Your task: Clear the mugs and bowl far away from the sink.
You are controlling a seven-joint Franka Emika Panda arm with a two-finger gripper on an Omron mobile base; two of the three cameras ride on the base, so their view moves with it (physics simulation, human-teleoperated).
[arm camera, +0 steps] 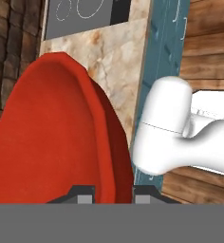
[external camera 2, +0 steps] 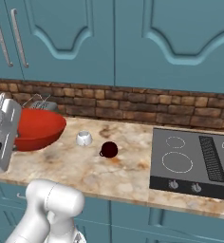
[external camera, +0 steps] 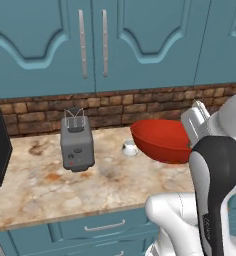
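jaws (arm camera: 113,193) grip the red bowl's (arm camera: 52,142) rim, holding it above the worktop (external camera: 35,190), right of the toaster (external camera: 76,142).

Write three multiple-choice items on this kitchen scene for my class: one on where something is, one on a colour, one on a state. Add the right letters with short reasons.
1. Where is the white mug?
A. on the stovetop
B. on the counter between the red bowl and the maroon mug
C. inside the toaster

2. What colour are the wall cabinets?
A. teal blue
B. yellow
C. black

3. What is the state of the red bowl?
A. upside down on the floor
B. stacked on the stovetop
C. lifted, its rim gripped by the pincer

Key: 1 B, since the right base view shows it on the counter with the bowl to one side and the maroon mug to the other. 2 A, the doors are teal in both base views. 3 C, the hand view shows the pincer closed on the bowl's rim.
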